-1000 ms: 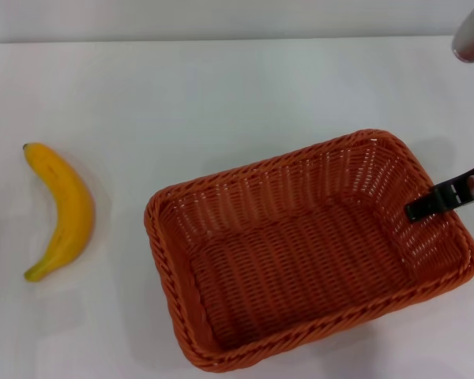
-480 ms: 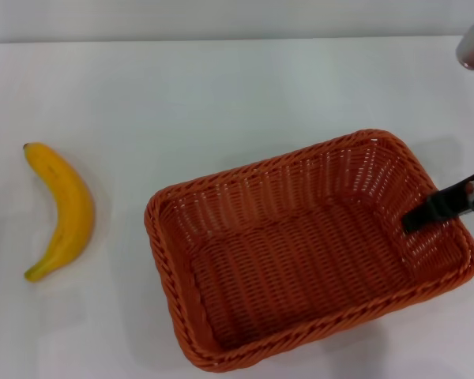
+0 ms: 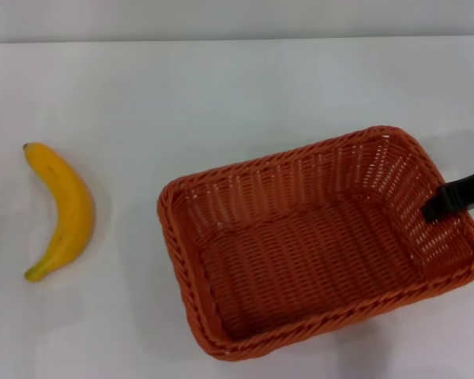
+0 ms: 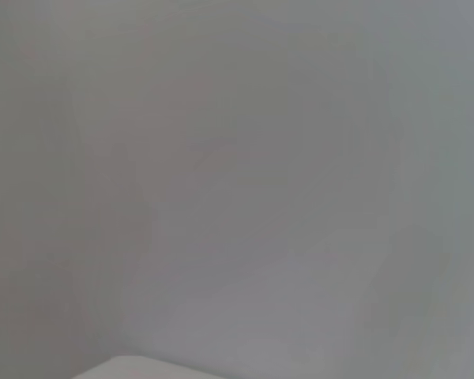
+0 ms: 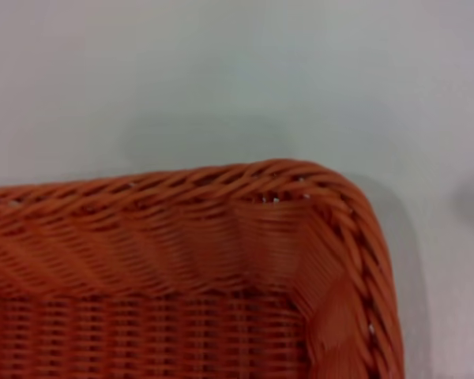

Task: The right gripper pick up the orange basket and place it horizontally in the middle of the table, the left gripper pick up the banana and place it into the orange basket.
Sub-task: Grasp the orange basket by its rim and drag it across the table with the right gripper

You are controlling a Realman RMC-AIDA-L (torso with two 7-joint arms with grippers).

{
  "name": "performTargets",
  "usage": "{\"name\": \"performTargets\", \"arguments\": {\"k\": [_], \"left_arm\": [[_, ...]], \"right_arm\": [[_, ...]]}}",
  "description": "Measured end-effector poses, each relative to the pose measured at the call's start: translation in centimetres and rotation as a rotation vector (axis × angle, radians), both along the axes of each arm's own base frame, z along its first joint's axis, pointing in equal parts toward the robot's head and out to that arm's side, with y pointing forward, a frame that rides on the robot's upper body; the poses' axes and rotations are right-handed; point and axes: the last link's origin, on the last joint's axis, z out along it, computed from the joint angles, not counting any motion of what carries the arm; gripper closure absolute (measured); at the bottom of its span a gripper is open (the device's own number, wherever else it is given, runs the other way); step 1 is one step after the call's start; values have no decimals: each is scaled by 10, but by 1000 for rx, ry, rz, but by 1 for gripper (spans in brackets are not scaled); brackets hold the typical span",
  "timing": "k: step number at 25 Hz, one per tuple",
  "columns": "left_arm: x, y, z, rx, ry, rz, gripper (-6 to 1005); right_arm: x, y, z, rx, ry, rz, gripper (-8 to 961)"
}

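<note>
Banana: the curved yellow banana (image 3: pixel 63 210) with a greenish stem tip is lying on the plain white tabletop (image 3: pixel 237 103), well apart from the right gripper, far to its left.
Basket: the large reddish-orange woven basket (image 3: pixel 320 249) is sitting skewed on the tabletop, its right end wall against the right gripper.
Right gripper: the black angular right gripper (image 3: pixel 438 207) is reaching in from the right edge over the basket's right rim; whether it is clamping the wall cannot be told.
Left gripper: out of sight.
</note>
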Motion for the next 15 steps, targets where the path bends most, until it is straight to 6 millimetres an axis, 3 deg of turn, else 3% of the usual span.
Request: {"name": "performTargets", "arguments": {"k": [2,7,15], "left_arm": [[-1,1,2,3,8,1,119],[-3,2,6,7,12,-1,119],[-4,5,11,14,8,-5,119]], "right_arm": [[3,0,0,-5,4,-6,777],[6,2,11,24,47,-30,794],[15,1,27,58,272,-109,813]]}}
